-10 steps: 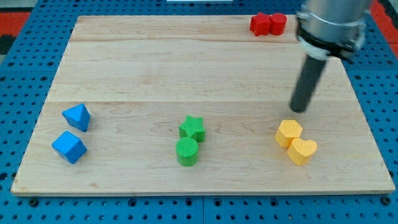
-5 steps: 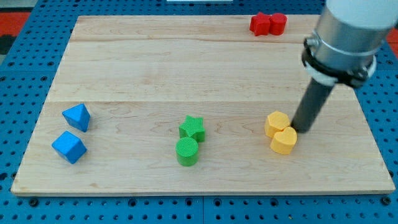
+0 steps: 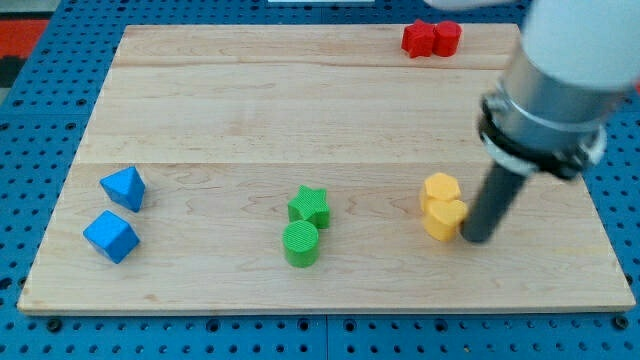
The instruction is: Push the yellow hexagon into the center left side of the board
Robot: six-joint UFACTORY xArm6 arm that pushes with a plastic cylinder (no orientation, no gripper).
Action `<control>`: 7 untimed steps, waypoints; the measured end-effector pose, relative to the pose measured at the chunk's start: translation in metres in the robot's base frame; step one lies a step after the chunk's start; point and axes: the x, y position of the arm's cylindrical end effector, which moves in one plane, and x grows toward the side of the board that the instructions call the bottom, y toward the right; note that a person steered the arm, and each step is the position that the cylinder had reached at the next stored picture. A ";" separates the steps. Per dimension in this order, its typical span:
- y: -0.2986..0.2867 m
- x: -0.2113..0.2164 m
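Observation:
The yellow hexagon lies at the lower right of the wooden board. A second yellow block, rounded and perhaps heart-shaped, touches it just below. My tip is on the board just to the right of the lower yellow block, touching or nearly touching it. The rod rises up and to the right to the grey arm body.
Two red blocks sit together at the top right edge. A green star and a green cylinder touch at the lower middle. Two blue blocks lie at the lower left.
My tip has moved toward the camera and slightly left, from behind the yellow pair to their right side. Both yellow blocks have been pushed left and now stand one above the other.

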 end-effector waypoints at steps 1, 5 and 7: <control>-0.040 -0.047; -0.139 -0.111; -0.108 -0.075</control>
